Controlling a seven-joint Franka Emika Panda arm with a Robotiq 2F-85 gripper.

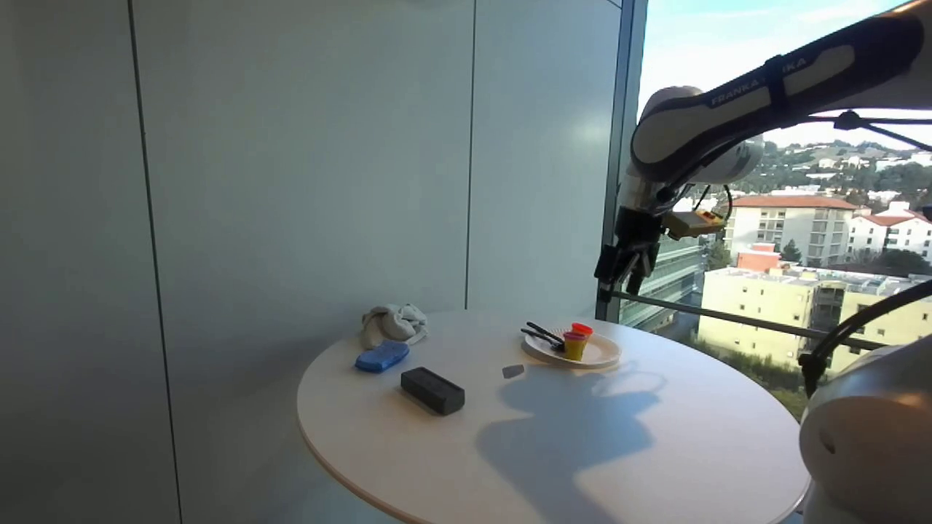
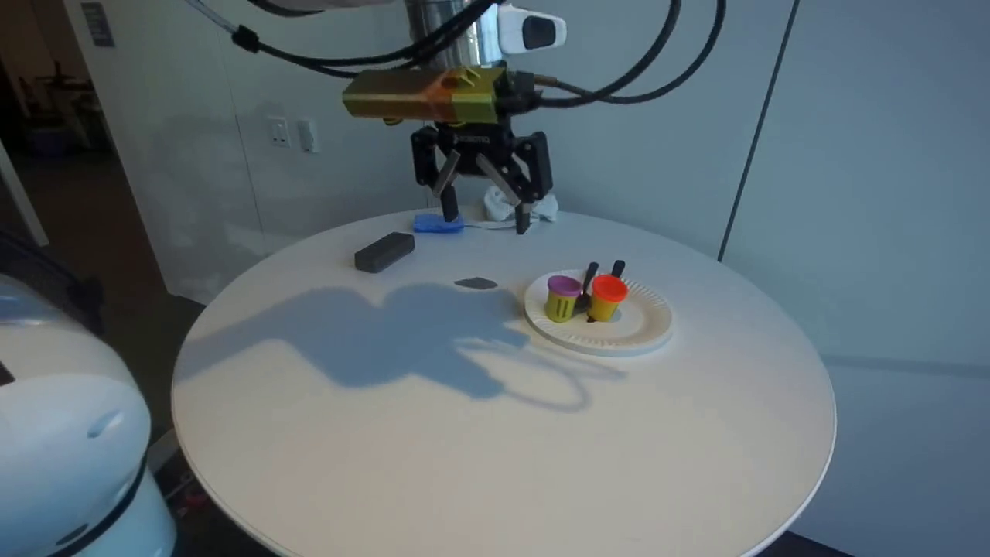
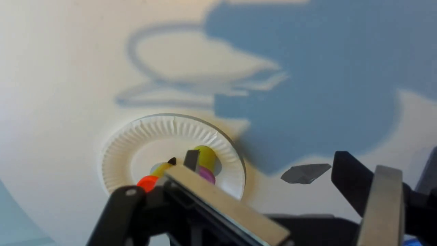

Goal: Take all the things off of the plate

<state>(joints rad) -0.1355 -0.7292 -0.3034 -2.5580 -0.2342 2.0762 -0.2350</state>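
Your gripper [image 2: 486, 215] spread wide, plate [image 2: 648, 321] loaded

You have the round white table [image 2: 479, 480] in both exterior views. Your arm [image 1: 743, 102] reaches in over it; the gripper hangs pointing down, apart from table and plate. Its fingers [image 2: 523, 218] stand far apart, and you have nothing in their grip. The fluted white plate lies flat on the table; in your wrist view a finger hides part of it. A crumpled pale cloth [image 1: 395, 325] lies near the table's edge, with a dark block [image 1: 432, 391] near it and a blue item [image 1: 382, 356] just beside it. On the plate you see a red-topped tub [image 2: 605, 302] and a purple-topped tub [image 2: 561, 303], both upright. Two dark utensils [image 2: 590, 277] lie with their handles at the rim, one showing between the tubs. A flat grey patch [image 1: 513, 372] lies on the table between plate and block.
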